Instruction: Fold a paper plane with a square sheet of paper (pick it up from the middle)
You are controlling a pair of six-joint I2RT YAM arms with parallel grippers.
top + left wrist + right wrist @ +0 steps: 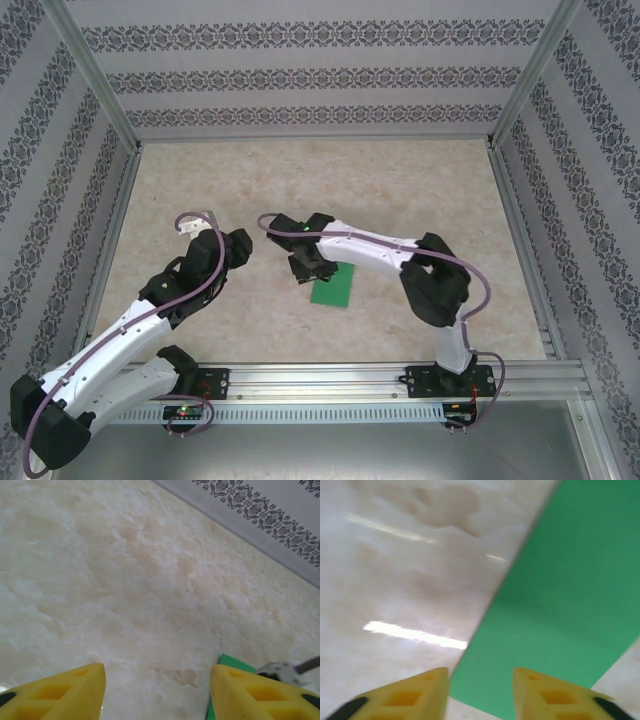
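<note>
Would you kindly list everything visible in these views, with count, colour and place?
green paper: one, bright green, flat on the table near its centre, one end under the right hand.
table: one, beige marbled, under both arms.
walls: three, pale grey with dark patterned bands, at the far, left and right sides.
rail: one, silver metal, along the near edge, carrying both arm bases.
cables: two, purple, one along each arm.
left hand: one, yellow fingers, open, over bare table to the left of the paper.
right hand: one, yellow fingers, open, over the paper's edge.
</note>
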